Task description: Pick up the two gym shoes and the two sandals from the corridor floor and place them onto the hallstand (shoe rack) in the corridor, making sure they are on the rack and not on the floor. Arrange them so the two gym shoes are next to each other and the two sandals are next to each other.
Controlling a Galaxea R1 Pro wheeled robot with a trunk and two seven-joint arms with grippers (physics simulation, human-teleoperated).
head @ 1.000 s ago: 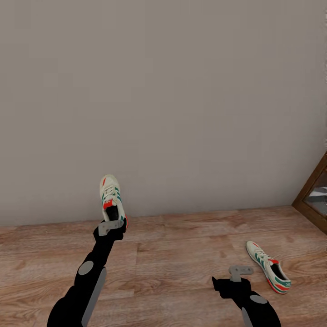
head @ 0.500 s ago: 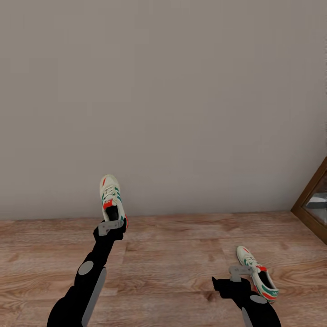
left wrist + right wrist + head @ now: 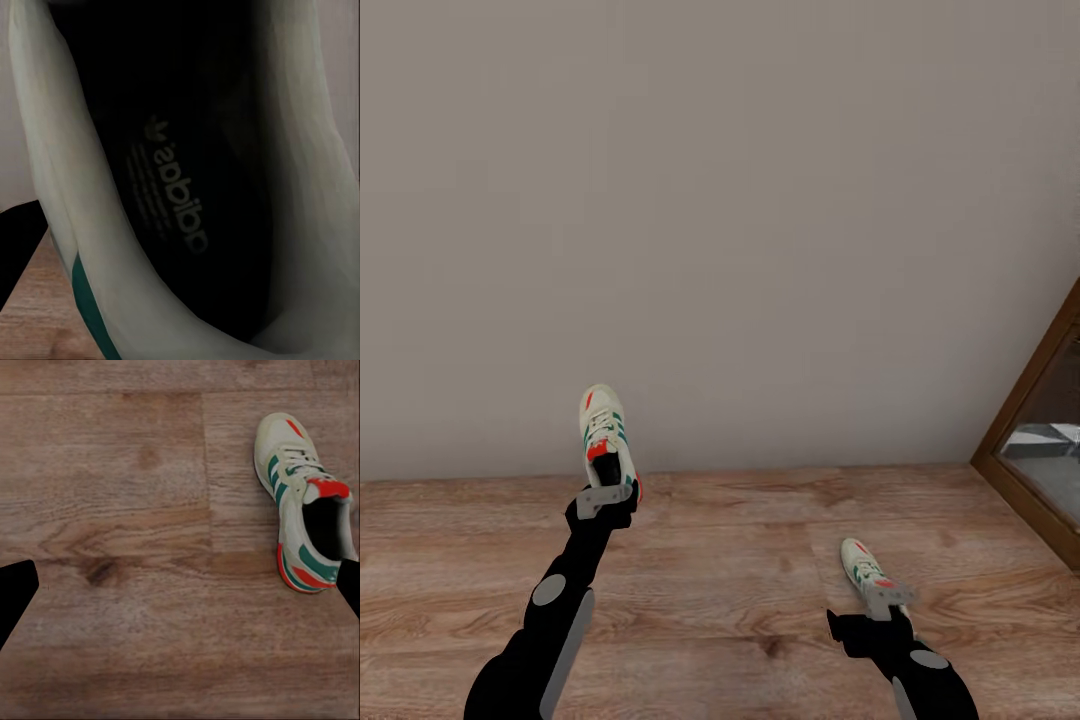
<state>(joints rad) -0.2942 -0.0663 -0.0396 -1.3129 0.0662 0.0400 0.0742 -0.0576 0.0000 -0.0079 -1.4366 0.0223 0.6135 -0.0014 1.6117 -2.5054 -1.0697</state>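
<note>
My left gripper (image 3: 603, 497) is shut on the heel of one cream-white gym shoe (image 3: 603, 433) and holds it up in front of the wall, toe upward. The left wrist view looks into that shoe's dark insole (image 3: 169, 196). The other gym shoe (image 3: 863, 565) lies on the corridor floor (image 3: 730, 560), its heel hidden behind my right gripper (image 3: 887, 598). In the right wrist view this shoe (image 3: 302, 529) lies beside one fingertip (image 3: 350, 583), and the right gripper (image 3: 180, 589) is open above bare planks. The sandals and the hallstand are out of view.
A plain grey wall (image 3: 720, 220) stands close ahead, meeting the floor just past the shoes. A wood-framed glass pane stands at the right edge.
The whole view has swung to the right: the glass pane and the floor shoe have slid left in the picture, and the shoe now lines up with my right gripper. Both arms keep their pose.
</note>
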